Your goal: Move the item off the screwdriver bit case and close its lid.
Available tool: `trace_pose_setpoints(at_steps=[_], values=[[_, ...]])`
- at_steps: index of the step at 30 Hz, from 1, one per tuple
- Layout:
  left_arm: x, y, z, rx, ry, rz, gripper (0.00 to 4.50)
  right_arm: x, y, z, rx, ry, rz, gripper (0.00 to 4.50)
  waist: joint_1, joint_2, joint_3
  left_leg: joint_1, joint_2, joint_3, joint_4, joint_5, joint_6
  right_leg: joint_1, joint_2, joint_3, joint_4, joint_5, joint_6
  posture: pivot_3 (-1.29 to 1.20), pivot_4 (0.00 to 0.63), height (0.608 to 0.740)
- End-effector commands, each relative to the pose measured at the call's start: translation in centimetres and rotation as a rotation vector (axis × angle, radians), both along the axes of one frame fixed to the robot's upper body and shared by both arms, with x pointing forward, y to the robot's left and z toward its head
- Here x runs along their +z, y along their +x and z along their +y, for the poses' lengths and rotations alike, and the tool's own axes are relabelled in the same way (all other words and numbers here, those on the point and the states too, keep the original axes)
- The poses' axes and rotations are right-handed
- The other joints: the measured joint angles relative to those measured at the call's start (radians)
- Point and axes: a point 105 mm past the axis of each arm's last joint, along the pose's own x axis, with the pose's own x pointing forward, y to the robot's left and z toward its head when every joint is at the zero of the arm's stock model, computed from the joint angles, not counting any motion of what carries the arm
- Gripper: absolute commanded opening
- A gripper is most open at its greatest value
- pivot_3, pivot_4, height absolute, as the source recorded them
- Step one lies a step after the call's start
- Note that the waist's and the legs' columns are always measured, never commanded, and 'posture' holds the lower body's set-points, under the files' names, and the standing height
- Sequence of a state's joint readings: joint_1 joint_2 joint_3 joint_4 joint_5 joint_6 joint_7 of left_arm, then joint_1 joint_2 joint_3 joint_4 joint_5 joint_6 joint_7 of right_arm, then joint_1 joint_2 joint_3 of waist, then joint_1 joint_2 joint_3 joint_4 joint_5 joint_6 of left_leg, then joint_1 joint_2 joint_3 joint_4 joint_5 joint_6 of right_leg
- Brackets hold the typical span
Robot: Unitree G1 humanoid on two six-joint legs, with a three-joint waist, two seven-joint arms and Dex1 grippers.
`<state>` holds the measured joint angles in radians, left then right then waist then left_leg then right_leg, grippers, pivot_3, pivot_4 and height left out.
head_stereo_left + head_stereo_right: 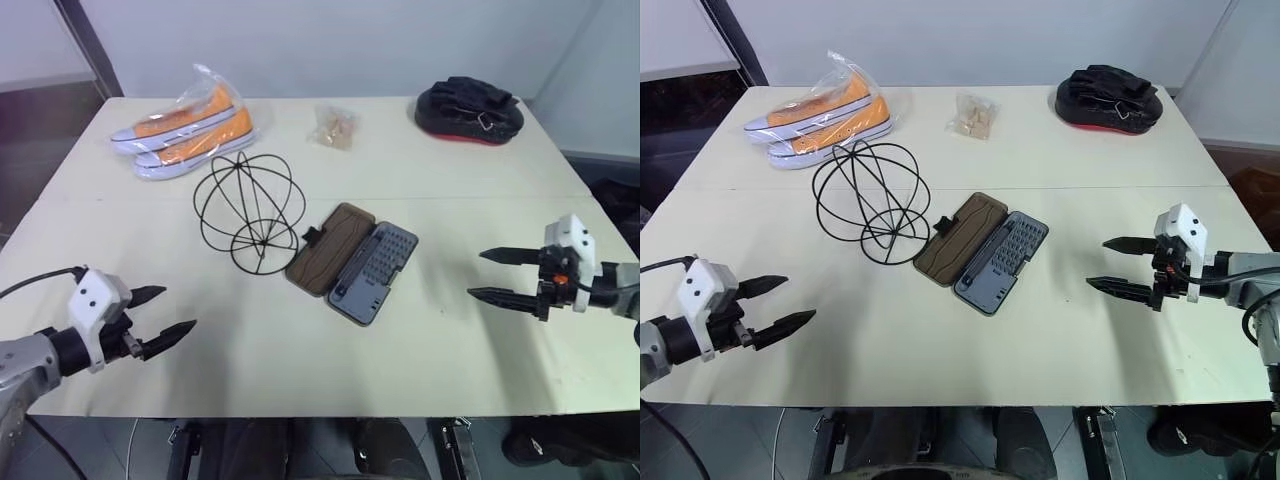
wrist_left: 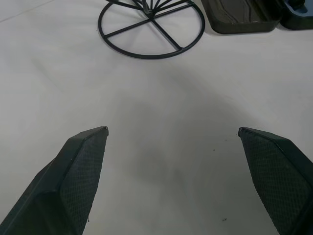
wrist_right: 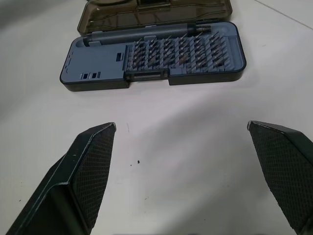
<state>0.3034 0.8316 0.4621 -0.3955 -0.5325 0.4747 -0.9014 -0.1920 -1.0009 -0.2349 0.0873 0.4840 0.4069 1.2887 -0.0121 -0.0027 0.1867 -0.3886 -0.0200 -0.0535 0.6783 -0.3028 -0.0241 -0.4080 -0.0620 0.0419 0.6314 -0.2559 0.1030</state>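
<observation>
Wire globe [image 1: 249,210] sits on tabletop [image 1: 420,180] just left of case [image 1: 353,262], touching open lid [image 1: 327,248]. Left gripper [image 1: 163,318] and right gripper [image 1: 497,275] wide open, empty, well apart.

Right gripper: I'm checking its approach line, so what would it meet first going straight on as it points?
Probably the screwdriver bit case: the open right gripper faces its dark grey tray across bare table, with the lid lying beyond. Depth is uncertain.
</observation>
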Motion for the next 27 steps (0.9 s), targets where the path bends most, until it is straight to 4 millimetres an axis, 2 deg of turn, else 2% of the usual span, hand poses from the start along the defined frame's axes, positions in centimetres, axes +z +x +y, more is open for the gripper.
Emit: trace_pose_setpoints(at_steps=[1,7,13,19,23,27], values=[[0.9,-0.1,-0.1,-0.01,0.007,-0.038,4.48,0.9,0.0,0.4,0.015,0.004,-0.037,4.5,0.0,0.0,0.0,0.0,0.0,0.0,0.0,0.0,0.0,0.0,0.0,0.0,0.0,0.0,0.0,0.0,0.15,0.74],[1.6,1.0,-0.6,0.055,-0.052,-0.102,4.48,0.8,0.2,1.0,-0.005,-0.007,-0.061,4.5,0.001,0.0,0.0,0.0,0.0,0.0,0.0,0.0,0.0,0.0,0.0,0.0,0.0,0.0,0.0,0.0,0.15,0.74],[3.2,1.8,-3.0,0.038,-0.14,-0.175,4.48,2.1,0.2,2.3,-0.008,0.063,-0.072,4.5,0.001,0.0,0.0,-0.001,-0.001,0.0,0.0,0.0,0.0,0.0,0.0,0.0,0.0,0.0,0.001,0.0,0.15,0.74],[3.3,2.0,-5.9,0.019,-0.225,-0.212,4.48,2.8,-2.1,6.0,0.043,0.19,-0.033,4.5,0.003,0.0,0.0,-0.001,-0.001,-0.001,0.0,0.0,0.0,-0.001,0.0,0.0,0.0,0.001,0.003,0.0,0.15,0.74],[3.7,2.7,-6.0,0.08,-0.245,-0.264,4.48,2.5,-3.2,7.9,0.057,0.199,-0.045,4.5,0.004,0.0,0.0,-0.001,-0.001,-0.001,0.0,0.0,0.0,0.0,0.0,-0.001,0.0,0.002,0.004,0.0,0.15,0.74],[4.5,3.5,-5.1,0.147,-0.252,-0.316,4.48,2.7,-3.5,8.6,0.066,0.222,-0.05,4.5,0.003,0.0,0.0,-0.001,-0.001,-0.001,0.001,0.0,0.0,0.0,0.001,-0.001,0.0,0.002,0.003,0.0,0.15,0.74]])
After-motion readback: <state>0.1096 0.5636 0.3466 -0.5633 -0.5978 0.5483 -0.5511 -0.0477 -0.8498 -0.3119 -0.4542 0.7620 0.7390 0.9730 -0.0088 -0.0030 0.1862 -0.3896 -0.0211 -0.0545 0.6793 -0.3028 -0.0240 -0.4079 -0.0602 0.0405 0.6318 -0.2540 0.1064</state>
